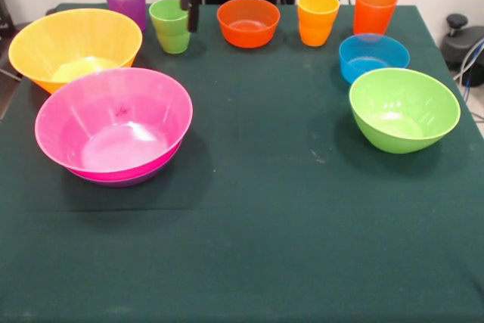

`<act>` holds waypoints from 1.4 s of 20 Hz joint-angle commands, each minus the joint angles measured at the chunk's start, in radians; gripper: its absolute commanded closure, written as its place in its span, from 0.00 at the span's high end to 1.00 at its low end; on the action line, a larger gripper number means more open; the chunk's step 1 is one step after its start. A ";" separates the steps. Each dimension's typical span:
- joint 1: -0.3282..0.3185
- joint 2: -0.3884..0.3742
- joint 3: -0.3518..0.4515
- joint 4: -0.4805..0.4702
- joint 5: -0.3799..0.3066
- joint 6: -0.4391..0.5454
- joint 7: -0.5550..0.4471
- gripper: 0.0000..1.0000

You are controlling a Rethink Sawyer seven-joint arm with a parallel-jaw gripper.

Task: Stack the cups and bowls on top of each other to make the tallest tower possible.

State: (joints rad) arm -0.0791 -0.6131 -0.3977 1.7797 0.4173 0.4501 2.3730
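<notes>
Bowls: pink bowl nested upright in purple bowl, its rim showing beneath, near and left of the jaws in the picture; jaw state cannot be told. Light green cup just beside them, mouth up. Desk near half open.

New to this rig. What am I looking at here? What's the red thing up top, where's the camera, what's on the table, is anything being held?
One picture, taken from across the table, facing the robot. The red and black part at the top is the end of the robot arm with its gripper, hanging beside the light green cup. It holds nothing that I can see; whether it is open or shut does not show.

On the dark green table: along the far edge a purple cup, the light green cup, an orange bowl, a yellow-orange cup and an orange cup. Nearer: a yellow bowl, a pink bowl nested in a purple one, a blue bowl and a light green bowl.
</notes>
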 commanded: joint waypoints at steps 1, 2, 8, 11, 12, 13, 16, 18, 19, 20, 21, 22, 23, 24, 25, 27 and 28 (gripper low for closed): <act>0.057 0.079 0.082 0.057 0.048 -0.077 0.247 1.00; 0.055 0.078 0.090 0.065 0.057 -0.083 0.246 1.00; 0.018 0.096 0.168 0.134 0.105 -0.192 0.228 1.00; 0.020 0.100 0.162 0.142 0.117 -0.202 0.224 1.00; 0.023 0.101 0.155 0.143 0.122 -0.198 0.224 1.00; 0.028 0.104 0.145 0.141 0.127 -0.194 0.229 1.00; 0.010 0.108 0.142 0.148 0.137 -0.201 0.217 1.00; -0.007 0.111 0.141 0.148 0.137 -0.207 0.203 1.00; -0.015 0.109 0.139 0.148 0.136 -0.202 0.195 1.00; -0.024 0.107 0.141 0.150 0.136 -0.200 0.187 1.00; -0.031 0.104 0.140 0.152 0.135 -0.200 0.182 1.00; -0.036 0.102 0.141 0.153 0.135 -0.199 0.177 1.00; -0.046 0.097 0.142 0.157 0.134 -0.199 0.171 1.00; -0.047 0.093 0.140 0.158 0.135 -0.196 0.172 1.00; -0.045 0.093 0.144 0.160 0.137 -0.198 0.176 1.00; -0.034 0.092 0.130 0.157 0.135 -0.193 0.183 1.00; -0.027 0.092 0.117 0.152 0.130 -0.184 0.182 1.00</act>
State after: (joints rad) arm -0.1097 -0.5501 -0.3613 1.8965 0.5234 0.2778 2.3761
